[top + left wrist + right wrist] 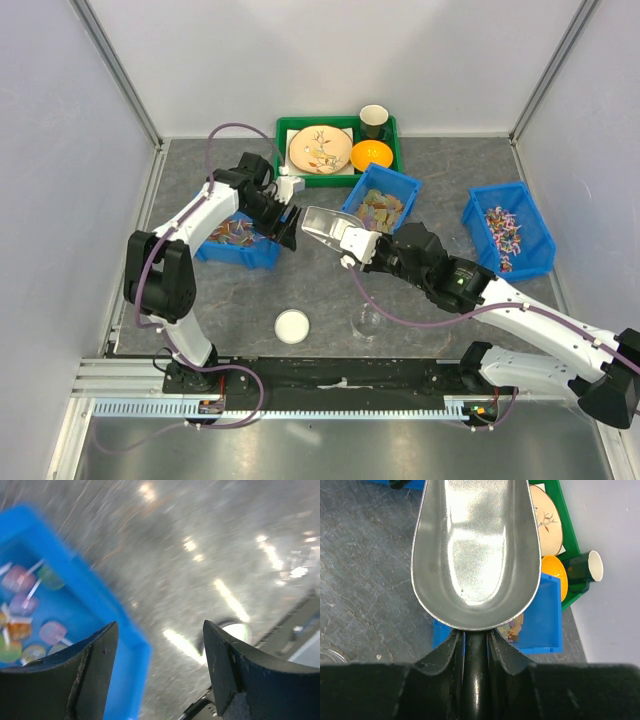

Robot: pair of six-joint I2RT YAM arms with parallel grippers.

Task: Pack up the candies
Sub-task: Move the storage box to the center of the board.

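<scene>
The candies lie in a blue bin at the left; in the blurred left wrist view the candies show pink, purple, orange and green inside the bin. My left gripper hangs open and empty over that bin's right edge, its fingertips wide apart. My right gripper is shut on the black handle of a metal scoop at mid-table. In the right wrist view the gripper clamps the handle, and the scoop's bowl is empty.
A middle blue bin holds pastel packets and a right blue bin tiny sweets. A green tray at the back carries a plate, an orange bowl and a dark cup. A white lid and a glass jar stand near the front.
</scene>
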